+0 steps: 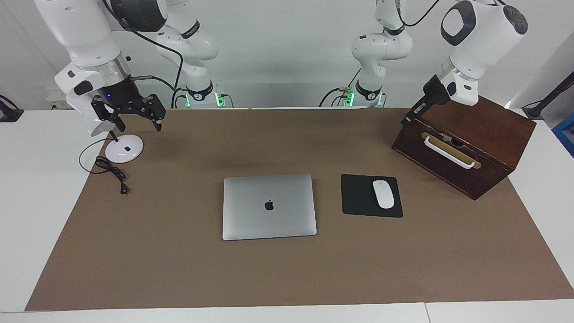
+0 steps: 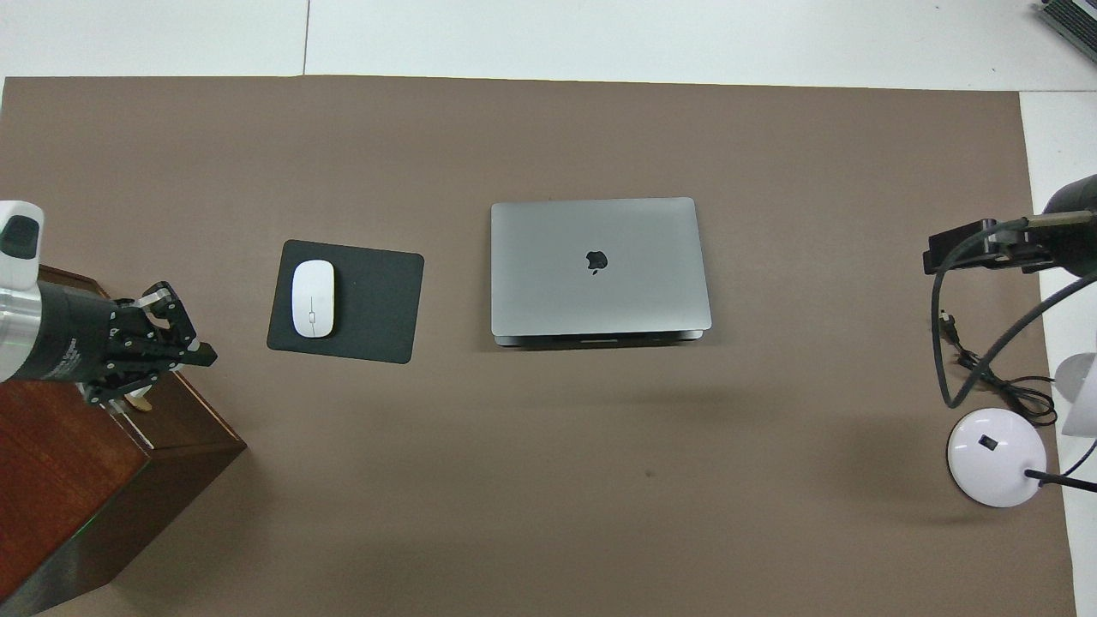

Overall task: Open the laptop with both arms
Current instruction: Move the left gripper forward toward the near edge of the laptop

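**Two high cameras, half a turn apart**

One camera sits high across the surface [image 1: 45,215], facing the robots, whose bases stand at 12 o'clock; it takes in the whole brown mat [image 1: 179,269] from a moderate distance. The other hangs above the robots' own end and looks forward and steeply down, with the arms entering at 9 and 3 o'clock. Both share the mat, the closed laptop [image 1: 269,206] [image 2: 598,267], the mouse pad [image 1: 358,197] [image 2: 368,300] and the wooden box [image 1: 484,130] [image 2: 60,480].

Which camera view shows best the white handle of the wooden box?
The facing view: the whole white handle shows there on the front of the wooden box. In the overhead view the left gripper, shut, hangs over the box and covers most of the handle.
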Controlling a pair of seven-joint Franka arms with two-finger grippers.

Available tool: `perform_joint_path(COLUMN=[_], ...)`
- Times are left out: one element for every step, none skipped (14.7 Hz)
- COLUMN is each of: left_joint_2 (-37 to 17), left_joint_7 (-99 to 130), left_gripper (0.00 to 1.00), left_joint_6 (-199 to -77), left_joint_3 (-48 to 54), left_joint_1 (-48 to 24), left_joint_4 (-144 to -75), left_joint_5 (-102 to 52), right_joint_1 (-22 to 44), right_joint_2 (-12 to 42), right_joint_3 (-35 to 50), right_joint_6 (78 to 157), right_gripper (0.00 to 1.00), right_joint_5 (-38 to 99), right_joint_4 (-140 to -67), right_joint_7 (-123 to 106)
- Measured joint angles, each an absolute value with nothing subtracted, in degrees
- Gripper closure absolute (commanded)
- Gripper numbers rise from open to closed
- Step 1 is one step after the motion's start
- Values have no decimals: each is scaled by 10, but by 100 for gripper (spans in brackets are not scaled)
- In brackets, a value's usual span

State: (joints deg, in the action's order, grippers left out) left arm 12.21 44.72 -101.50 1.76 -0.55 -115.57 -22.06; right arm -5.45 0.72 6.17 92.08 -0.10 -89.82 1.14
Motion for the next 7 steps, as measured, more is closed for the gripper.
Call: perform_joint_path(left_joint_2=[124, 124, 124, 124, 124, 124, 124], left_joint_7=[486, 513, 529, 537, 542, 544, 544], left_gripper=[100, 100, 100, 100, 100, 100, 100], left_joint_6=[-1038, -1057, -1073, -1090, -1114, -1139, -1163], left_joint_3=[18, 18, 18, 18, 18, 18, 18], left_joint_1=[-6, -6, -6, -6, -6, -6, -6], left_joint_4=[-1170, -1183, -1197, -1213, -1232, -1250, -1269], left_joint_5=[-243, -264, -285, -310, -343, -377, -407], right_joint_1=[-54, -54, -54, -54, -54, -54, -54], right_joint_2=[7, 7, 7, 7, 7, 7, 7], right_joint_3=[62, 62, 62, 62, 62, 62, 62], right_joint_6=[921, 921, 921, 921, 921, 921, 921], right_gripper=[0, 0, 0, 0, 0, 0, 0], right_joint_5=[-1, -1, -1, -1, -1, -1, -1], right_joint_4=[-898, -898, -898, -898, -898, -898, -898], right_joint_7=[11, 11, 11, 11, 11, 11, 11])
